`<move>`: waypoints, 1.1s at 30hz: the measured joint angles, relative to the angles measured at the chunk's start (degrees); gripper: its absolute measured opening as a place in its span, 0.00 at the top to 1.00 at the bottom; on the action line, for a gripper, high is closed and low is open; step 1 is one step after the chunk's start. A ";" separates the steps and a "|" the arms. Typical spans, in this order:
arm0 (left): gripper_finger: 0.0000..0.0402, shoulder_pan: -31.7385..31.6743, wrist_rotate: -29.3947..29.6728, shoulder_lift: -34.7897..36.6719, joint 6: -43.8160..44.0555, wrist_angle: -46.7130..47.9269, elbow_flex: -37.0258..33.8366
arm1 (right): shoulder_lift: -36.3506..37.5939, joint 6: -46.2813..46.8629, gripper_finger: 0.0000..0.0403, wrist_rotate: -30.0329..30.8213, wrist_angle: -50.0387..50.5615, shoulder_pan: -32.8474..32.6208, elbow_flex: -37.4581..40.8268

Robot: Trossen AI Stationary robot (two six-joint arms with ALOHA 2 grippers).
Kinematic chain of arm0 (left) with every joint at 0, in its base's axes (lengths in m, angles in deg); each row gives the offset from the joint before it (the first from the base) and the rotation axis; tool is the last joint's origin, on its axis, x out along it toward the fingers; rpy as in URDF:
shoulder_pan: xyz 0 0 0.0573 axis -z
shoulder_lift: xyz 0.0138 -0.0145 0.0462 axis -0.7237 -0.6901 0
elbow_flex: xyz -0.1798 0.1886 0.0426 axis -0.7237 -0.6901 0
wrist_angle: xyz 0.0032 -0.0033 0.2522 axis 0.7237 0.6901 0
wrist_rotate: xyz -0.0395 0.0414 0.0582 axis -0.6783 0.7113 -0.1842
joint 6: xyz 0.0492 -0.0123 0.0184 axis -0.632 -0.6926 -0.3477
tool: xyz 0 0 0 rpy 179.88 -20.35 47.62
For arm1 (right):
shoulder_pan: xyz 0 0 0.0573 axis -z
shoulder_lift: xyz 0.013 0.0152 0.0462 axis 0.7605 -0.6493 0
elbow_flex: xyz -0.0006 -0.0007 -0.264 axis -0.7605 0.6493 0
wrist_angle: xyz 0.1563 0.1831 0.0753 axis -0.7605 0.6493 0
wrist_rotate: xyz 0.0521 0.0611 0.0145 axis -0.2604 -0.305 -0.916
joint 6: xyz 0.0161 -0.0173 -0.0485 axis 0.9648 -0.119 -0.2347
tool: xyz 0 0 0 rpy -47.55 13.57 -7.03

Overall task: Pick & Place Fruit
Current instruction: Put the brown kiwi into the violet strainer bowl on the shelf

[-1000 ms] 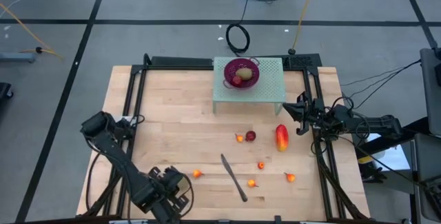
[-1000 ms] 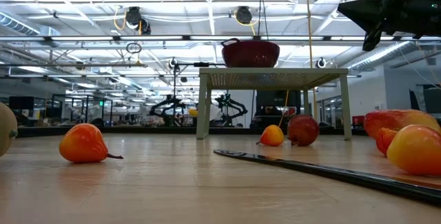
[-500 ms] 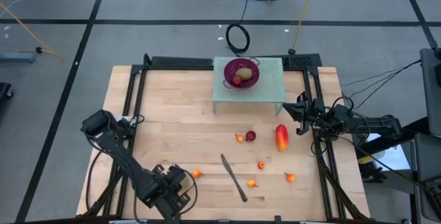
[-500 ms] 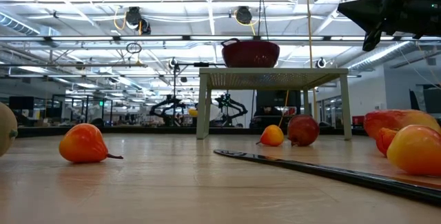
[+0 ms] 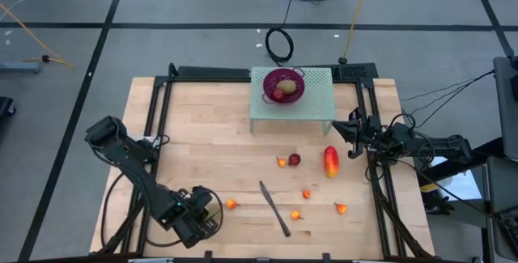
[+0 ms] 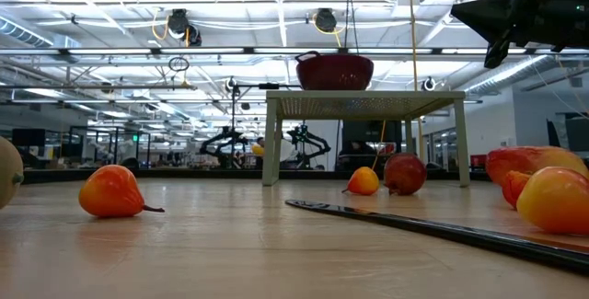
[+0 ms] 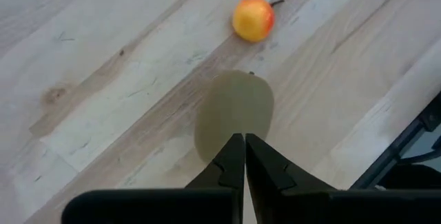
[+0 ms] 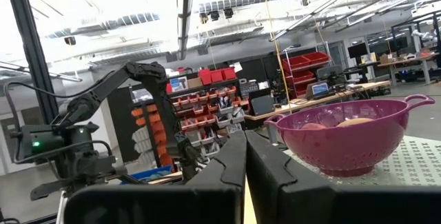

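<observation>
Left arm positioned over a kiwi; pick not yet made.

The left gripper point(image 7: 244, 156) hung above a brownish-green oval kiwi point(image 7: 235, 109) at the near left of the wooden table point(image 5: 202, 146), fingers pressed together and holding nothing, a small orange-red fruit point(image 7: 253, 18) near. The right gripper point(image 8: 244, 156) waited pressed together beside the purple perforated bowl point(image 5: 283, 86). Next move, as judged: spread the fingers, descend astride the kiwi, then pinch.
</observation>
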State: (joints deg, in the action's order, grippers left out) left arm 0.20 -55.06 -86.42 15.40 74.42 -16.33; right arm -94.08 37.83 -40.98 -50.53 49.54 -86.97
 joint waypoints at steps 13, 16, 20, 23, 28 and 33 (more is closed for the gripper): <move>0.57 -0.38 1.26 0.01 -1.19 -1.15 -0.07 | 0.00 0.00 1.00 0.01 0.02 -0.01 -0.01; 0.44 -0.77 0.83 0.01 -1.50 -1.13 -0.07 | 0.02 0.00 1.00 0.00 0.00 0.00 -0.02; 0.29 -1.28 0.80 0.01 -1.51 -1.14 -0.07 | 0.01 0.00 1.00 0.01 0.00 -0.01 -0.01; 0.20 -1.67 0.78 0.01 -1.51 -1.13 -0.07 | 0.00 -0.01 1.00 0.02 0.00 0.00 -0.01; 0.09 -1.92 0.25 0.01 -1.49 -1.36 -0.07 | 0.00 -0.01 1.00 0.02 0.02 -0.02 -0.02; 0.03 -1.92 -1.81 0.01 -4.24 -3.84 -0.07 | 0.00 0.00 1.00 0.02 0.00 -0.02 0.00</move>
State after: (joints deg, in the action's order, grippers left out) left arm -1.72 -56.87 -86.40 11.16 70.59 -16.40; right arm -94.08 37.83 -40.96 -50.53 49.52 -86.97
